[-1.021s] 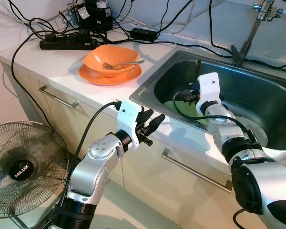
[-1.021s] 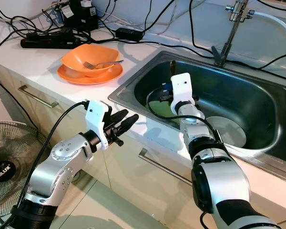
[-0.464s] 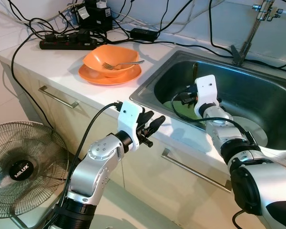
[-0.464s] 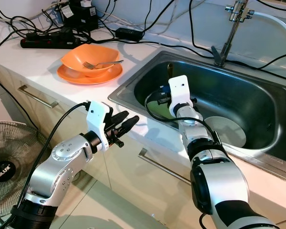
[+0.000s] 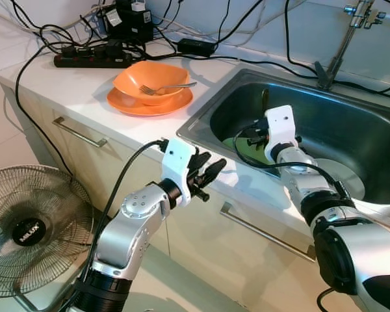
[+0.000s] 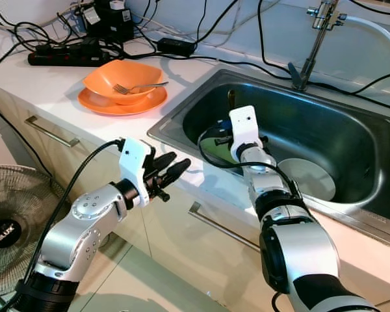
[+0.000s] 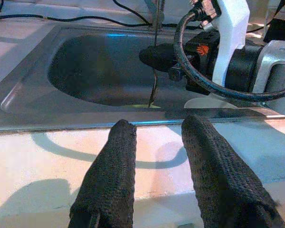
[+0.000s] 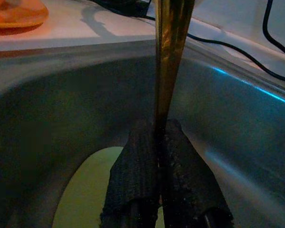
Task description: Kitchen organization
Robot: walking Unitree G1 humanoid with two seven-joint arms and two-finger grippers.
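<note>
My right gripper reaches down into the steel sink and is shut on a thin golden utensil. The utensil stands upright, its upper end poking above the fingers. Below them a pale green plate lies on the sink floor. My left gripper hovers at the counter's front edge, just outside the sink, open and holding nothing, fingers pointing toward the basin. An orange bowl holding a fork sits on an orange plate on the counter's left.
A white plate lies in the sink's right half and a faucet stands behind it. A power strip and tangled black cables line the back of the counter. Cabinet handles run below. A floor fan stands at lower left.
The right gripper has shifted slightly left inside the sink, still holding the utensil. The left gripper has stayed almost still at the counter edge.
</note>
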